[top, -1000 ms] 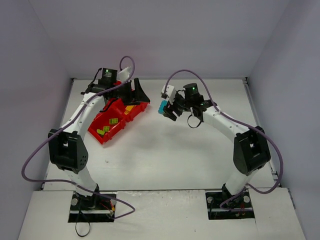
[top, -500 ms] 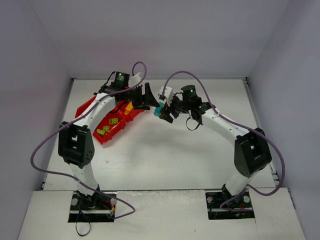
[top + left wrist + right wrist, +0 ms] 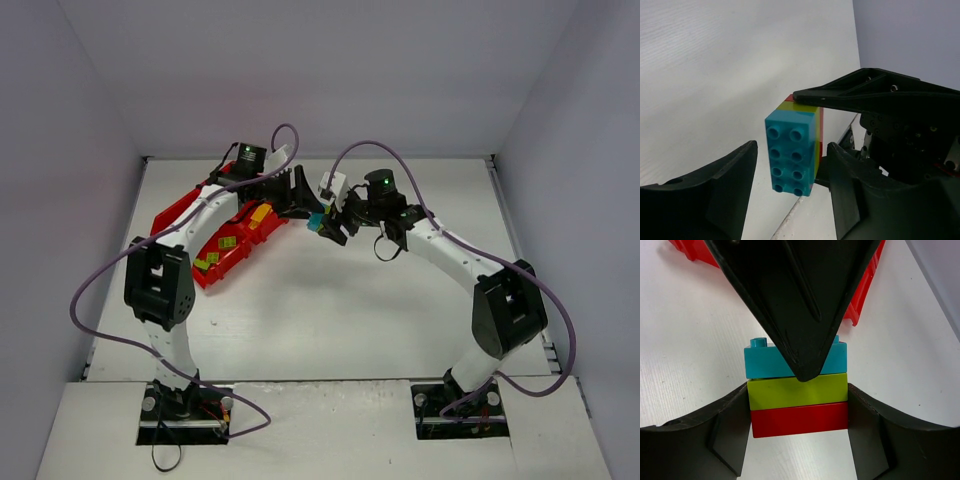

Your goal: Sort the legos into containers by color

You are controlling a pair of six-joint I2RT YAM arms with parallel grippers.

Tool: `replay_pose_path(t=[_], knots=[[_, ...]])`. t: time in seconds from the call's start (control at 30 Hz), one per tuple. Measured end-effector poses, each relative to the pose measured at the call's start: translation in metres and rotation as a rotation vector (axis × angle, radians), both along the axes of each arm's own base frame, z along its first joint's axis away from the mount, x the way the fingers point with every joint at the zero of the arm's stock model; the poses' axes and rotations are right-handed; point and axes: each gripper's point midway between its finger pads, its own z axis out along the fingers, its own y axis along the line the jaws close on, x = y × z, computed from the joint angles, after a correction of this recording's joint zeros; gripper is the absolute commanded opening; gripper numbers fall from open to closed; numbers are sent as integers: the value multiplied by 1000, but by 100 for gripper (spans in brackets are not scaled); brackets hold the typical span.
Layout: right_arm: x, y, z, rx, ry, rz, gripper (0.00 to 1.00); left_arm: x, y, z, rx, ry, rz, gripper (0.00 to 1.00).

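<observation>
My right gripper (image 3: 328, 224) is shut on a lego stack (image 3: 316, 221) and holds it above the table. In the right wrist view (image 3: 797, 407) its pads press the ends of the lime (image 3: 797, 391) and red bricks, with the teal brick on the far side. My left gripper (image 3: 303, 205) is open. In the left wrist view (image 3: 792, 150) its jaws stand either side of the stack's teal brick (image 3: 790, 142) without touching it. One left finger (image 3: 795, 315) hides part of the teal brick. The red tray (image 3: 168, 215) lies to the left.
The tray holds several lime bricks (image 3: 213, 258) in a near compartment and yellow ones (image 3: 258, 214) in another. Its ribbed red wall (image 3: 866, 295) shows behind the stack in the right wrist view. A purple cable loops over each arm.
My left arm has swung right from over the tray, and its open jaws now straddle the stack. My right gripper has shifted slightly left with the stack.
</observation>
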Motion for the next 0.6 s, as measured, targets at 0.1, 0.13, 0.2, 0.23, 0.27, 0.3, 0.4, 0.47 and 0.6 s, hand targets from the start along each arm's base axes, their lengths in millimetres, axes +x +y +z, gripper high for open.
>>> replay_pose_path(t=[0.1, 0.13, 0.2, 0.23, 0.27, 0.3, 0.4, 0.47, 0.6], knots=[[-1, 0, -1, -2, 3, 0, 1, -2, -6, 1, -24, 11, -16, 37], [-1, -1, -2, -2, 3, -1, 1, -2, -7, 1, -27, 13, -19, 32], [-1, 0, -1, -1, 3, 1, 1, -2, -7, 0, -30, 18, -21, 23], [-1, -1, -1, 0, 1, 1, 1, -2, -8, 1, -37, 19, -26, 12], [-1, -1, -1, -1, 1, -1, 1, -2, -8, 0, -40, 20, -28, 5], [-1, -1, -1, -1, 1, -2, 1, -2, -8, 0, -42, 21, -30, 0], [-2, -2, -1, 0, -2, -2, 1, -2, -8, 1, -50, 25, -35, 0], [-4, -3, 0, 3, -6, -2, 1, -2, -5, 2, -56, 28, -37, 0], [-4, -1, 4, 15, -28, 1, 1, 0, 6, 5, -78, 45, -36, 0]])
